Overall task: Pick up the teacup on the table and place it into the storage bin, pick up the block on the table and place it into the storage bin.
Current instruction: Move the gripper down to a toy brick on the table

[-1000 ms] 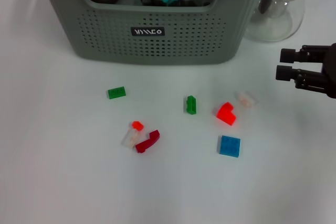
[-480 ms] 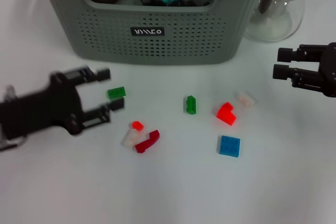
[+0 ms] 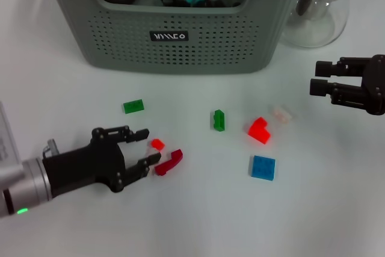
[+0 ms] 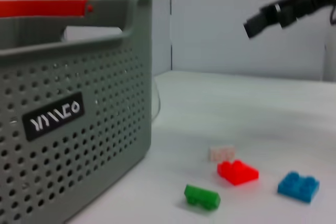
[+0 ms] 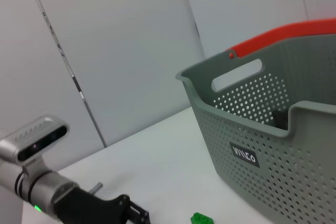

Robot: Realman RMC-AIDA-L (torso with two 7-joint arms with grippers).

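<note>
While my left gripper (image 3: 145, 145) hung released around the small red block (image 3: 157, 144), I judged it light, rigid and slick, best pinched across its flat sides.

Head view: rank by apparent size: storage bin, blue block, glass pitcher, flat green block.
1. storage bin
2. glass pitcher, partly cut off by the frame
3. blue block
4. flat green block

Bin and pitcher sit farther from the camera, yet look larger.
</note>
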